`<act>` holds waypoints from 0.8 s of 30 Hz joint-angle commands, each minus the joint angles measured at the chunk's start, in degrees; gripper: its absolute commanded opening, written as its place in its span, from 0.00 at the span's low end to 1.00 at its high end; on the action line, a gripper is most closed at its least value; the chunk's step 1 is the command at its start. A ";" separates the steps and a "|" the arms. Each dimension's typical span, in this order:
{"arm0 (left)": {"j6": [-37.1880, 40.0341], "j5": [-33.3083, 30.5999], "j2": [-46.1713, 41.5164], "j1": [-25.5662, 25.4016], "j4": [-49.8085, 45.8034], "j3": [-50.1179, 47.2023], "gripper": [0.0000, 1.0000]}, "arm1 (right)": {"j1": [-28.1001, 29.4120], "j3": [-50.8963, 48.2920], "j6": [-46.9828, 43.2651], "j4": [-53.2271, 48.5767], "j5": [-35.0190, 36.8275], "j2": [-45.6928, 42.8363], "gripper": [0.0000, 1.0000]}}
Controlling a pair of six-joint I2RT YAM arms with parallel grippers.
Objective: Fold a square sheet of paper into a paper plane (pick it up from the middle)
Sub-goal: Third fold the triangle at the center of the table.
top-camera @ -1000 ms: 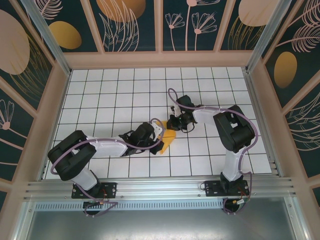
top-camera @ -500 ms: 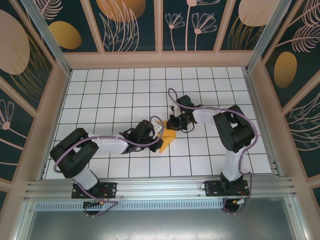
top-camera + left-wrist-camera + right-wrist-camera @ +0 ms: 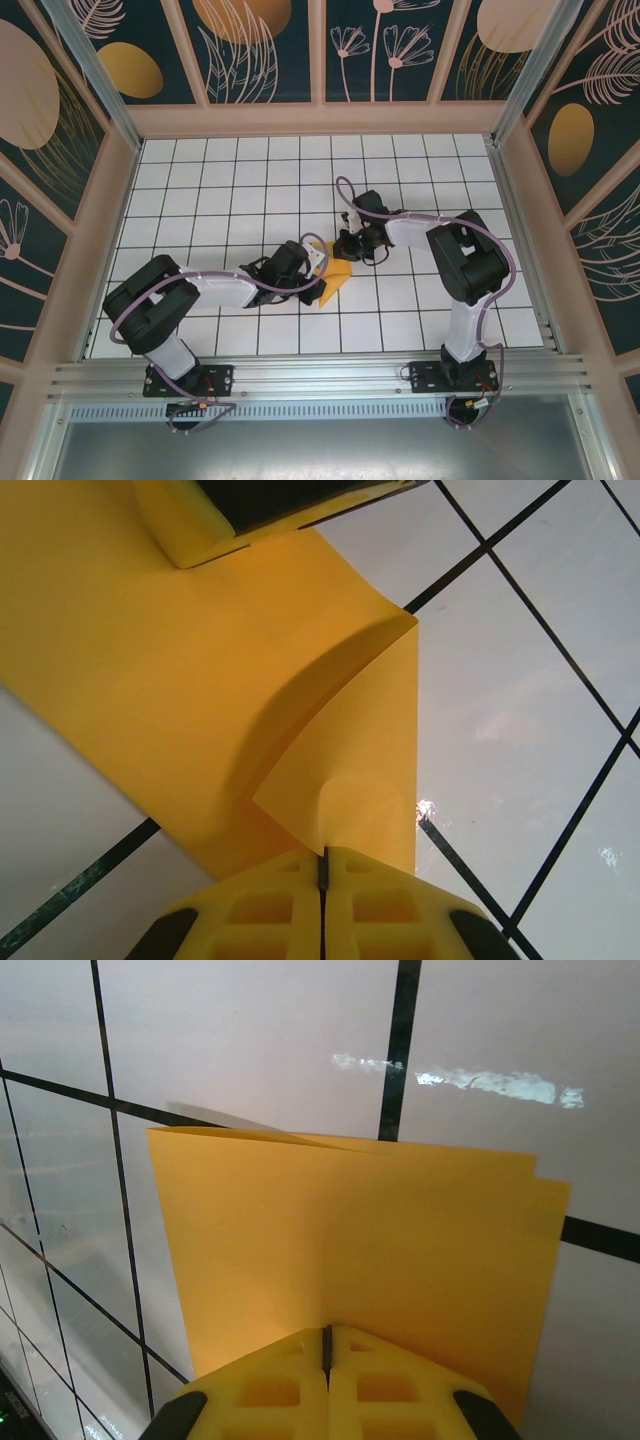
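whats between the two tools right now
The folded yellow paper bridges them: the left tool and the right tool each pinch it, as the top view and both wrist views show.

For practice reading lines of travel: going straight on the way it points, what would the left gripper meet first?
The left gripper is shut on the paper, so that comes first. Beyond it, probably the right gripper at the far edge; depth is unclear.

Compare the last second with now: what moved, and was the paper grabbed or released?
The left arm shifted slightly away from the near edge, toward the right arm. Nothing was taken or let go: both arms' jaws stayed shut on the square sheet of paper, which kept its place, as did the right arm.
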 commanded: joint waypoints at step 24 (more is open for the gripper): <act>-3.29 -2.55 -1.98 0.51 2.12 -2.27 0.09 | 0.44 -1.07 -0.02 -0.89 0.75 3.36 0.05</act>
